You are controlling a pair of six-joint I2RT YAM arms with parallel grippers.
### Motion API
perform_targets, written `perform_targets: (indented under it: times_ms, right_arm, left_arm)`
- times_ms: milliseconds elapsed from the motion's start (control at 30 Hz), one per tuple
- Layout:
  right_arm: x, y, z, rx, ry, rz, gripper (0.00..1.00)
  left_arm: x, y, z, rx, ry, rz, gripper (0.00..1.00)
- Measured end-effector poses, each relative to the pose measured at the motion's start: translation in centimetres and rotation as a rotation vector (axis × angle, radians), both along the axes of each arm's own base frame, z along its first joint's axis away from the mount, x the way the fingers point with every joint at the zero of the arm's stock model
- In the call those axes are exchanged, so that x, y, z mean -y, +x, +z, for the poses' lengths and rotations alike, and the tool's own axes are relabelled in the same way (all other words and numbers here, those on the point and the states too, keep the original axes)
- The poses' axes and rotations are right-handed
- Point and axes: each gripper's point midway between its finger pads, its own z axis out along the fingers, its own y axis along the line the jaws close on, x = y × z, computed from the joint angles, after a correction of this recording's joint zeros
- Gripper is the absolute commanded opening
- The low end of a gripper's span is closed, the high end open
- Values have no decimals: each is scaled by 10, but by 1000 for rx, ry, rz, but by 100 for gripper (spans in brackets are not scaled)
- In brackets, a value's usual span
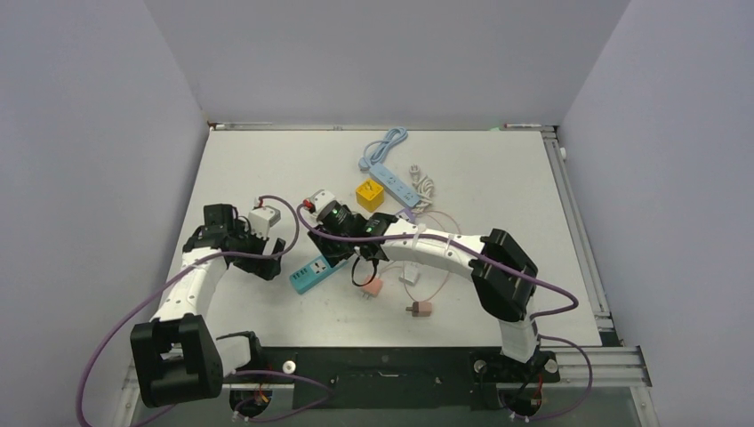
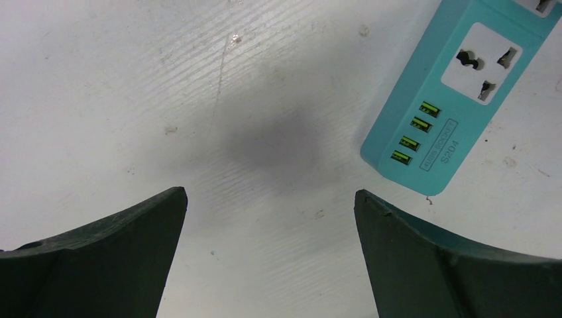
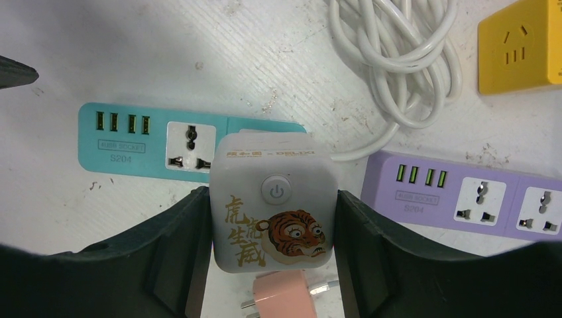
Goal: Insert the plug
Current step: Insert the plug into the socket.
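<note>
R gripper (image 3: 270,193): clenched on the white tiger cube plug (image 3: 272,228), one finger on each side face, button face twd the wrist cam.
Plug spot: over the teal strip (image 3: 149,142), left of table (image 1: 498,169) centre, in the near half. It hides the strip's non-USB end; can't tell whether its pins are in.
L gripper (image 2: 270,199): released, fingers wide apart w/ nothing btwn them, over bare top just beside the teal strip's USB end.
Sockets: teal strip shows 4 USB ports lit green, then a universal socket w/ its holes in view, right at the plug's edge. Purple strip (image 3: 464,195) has the same layout, 2 sockets in view.
Teal strip lie: diagonal, USB end twd the near-left corner, other end under the R gripper.
Purple strip spot: just right of the plug in the R wrist view.
Back-centre cluster: yellow cube (image 1: 370,195), pale blue strip (image 1: 391,181) w/ coiled cord, white cord (image 3: 397,59) bundle. All near each other, the blue cord reaching the back edge.
Near side: pink plug (image 1: 373,286) just beside the teal strip, 2nd pink plug (image 1: 420,309) closer to the near edge.
Room: bare top along the left edge and in the back-left corner. Bare top also from the R arm to the right edge. Walls (image 1: 391,53) stand on left, back and right.
</note>
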Motion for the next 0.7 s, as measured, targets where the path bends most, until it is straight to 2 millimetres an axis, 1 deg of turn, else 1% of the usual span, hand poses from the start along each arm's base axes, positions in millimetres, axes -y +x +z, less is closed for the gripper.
perform_targets:
  times_ms: [133,433,633,700]
  right_arm:
    - [-2,-1,2,-8,5,7,5]
    - [-3,-2,5,-12,8,12,5]
    - [-9,1,15,0,26,11,5]
    - [-11,2,15,1,29,12,5]
  left_arm:
    - [2,1,4,18,-7,-10,96]
    - [2,1,5,22,-7,-12,96]
    - [3,0,3,10,-12,-5,96]
    - [3,-1,2,6,-13,-5,96]
